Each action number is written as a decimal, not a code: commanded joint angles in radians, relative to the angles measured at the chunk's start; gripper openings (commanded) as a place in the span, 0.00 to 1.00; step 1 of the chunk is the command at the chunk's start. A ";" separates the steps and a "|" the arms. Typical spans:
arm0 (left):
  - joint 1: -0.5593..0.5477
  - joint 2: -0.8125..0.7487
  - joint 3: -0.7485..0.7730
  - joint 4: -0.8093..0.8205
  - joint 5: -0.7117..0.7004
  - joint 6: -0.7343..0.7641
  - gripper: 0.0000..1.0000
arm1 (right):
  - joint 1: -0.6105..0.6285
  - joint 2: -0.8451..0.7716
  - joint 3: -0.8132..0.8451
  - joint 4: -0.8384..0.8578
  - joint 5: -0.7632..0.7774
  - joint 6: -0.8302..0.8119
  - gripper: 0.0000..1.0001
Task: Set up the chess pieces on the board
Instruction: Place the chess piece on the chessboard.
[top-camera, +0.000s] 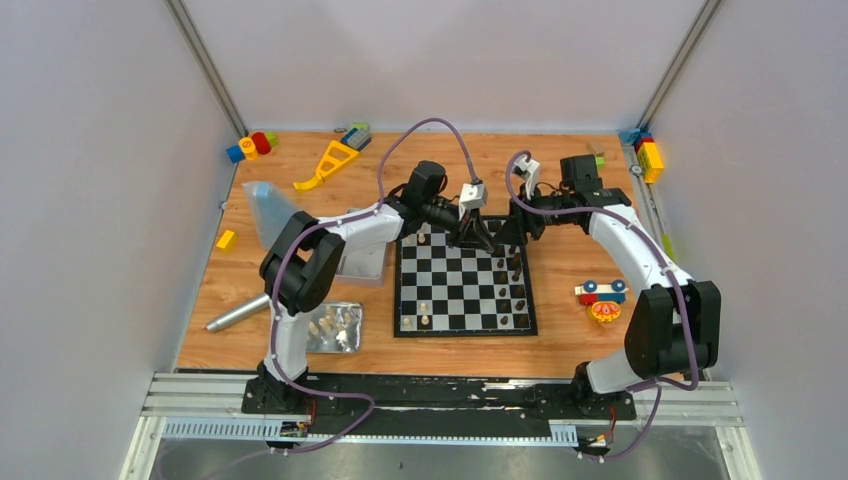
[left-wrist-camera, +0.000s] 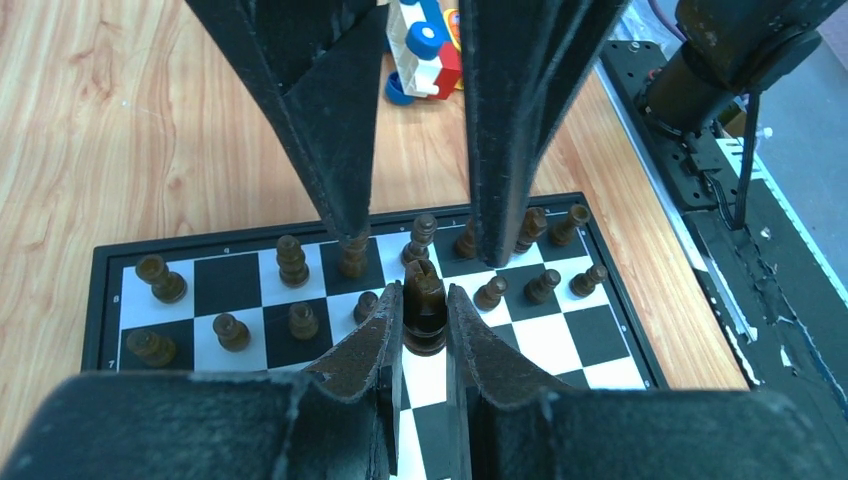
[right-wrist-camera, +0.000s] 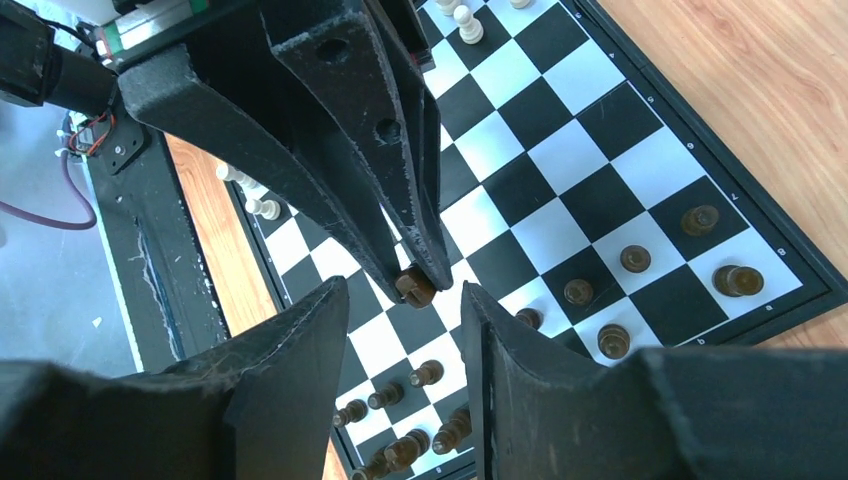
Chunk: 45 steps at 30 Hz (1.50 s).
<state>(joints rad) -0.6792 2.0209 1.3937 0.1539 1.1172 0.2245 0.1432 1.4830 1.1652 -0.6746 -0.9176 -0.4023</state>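
Note:
The board (top-camera: 465, 290) lies mid-table. Dark chess pieces (top-camera: 515, 280) stand along its right side, a few pale ones (top-camera: 425, 315) on its left. Both grippers meet over its far edge. My left gripper (left-wrist-camera: 424, 290) is shut on a dark chess piece (left-wrist-camera: 424, 312), held upright well above the board. My right gripper (right-wrist-camera: 403, 300) is open, its fingers (left-wrist-camera: 350, 215) hanging either side of that same piece (right-wrist-camera: 413, 286) without touching it. Several dark pieces (left-wrist-camera: 292, 260) stand in two rows behind it.
A metal tray (top-camera: 335, 328) with pale pieces sits left of the board, a second tray (top-camera: 362, 262) behind it. A metal cylinder (top-camera: 238, 313), a plastic bag (top-camera: 268, 205) and a yellow toy (top-camera: 330, 160) lie left; a toy car (top-camera: 603, 295) lies right.

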 joint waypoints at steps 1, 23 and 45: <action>0.002 -0.073 -0.005 -0.018 0.059 0.053 0.00 | 0.005 -0.016 0.026 0.011 -0.010 -0.060 0.45; 0.002 -0.076 0.011 -0.060 0.105 0.064 0.00 | 0.074 0.005 0.012 -0.081 0.019 -0.166 0.32; 0.004 -0.072 0.020 -0.073 0.144 0.062 0.00 | 0.106 0.027 0.017 -0.113 0.027 -0.204 0.14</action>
<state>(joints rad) -0.6773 2.0098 1.3937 0.0555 1.2228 0.2649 0.2344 1.5013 1.1652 -0.7803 -0.8799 -0.5762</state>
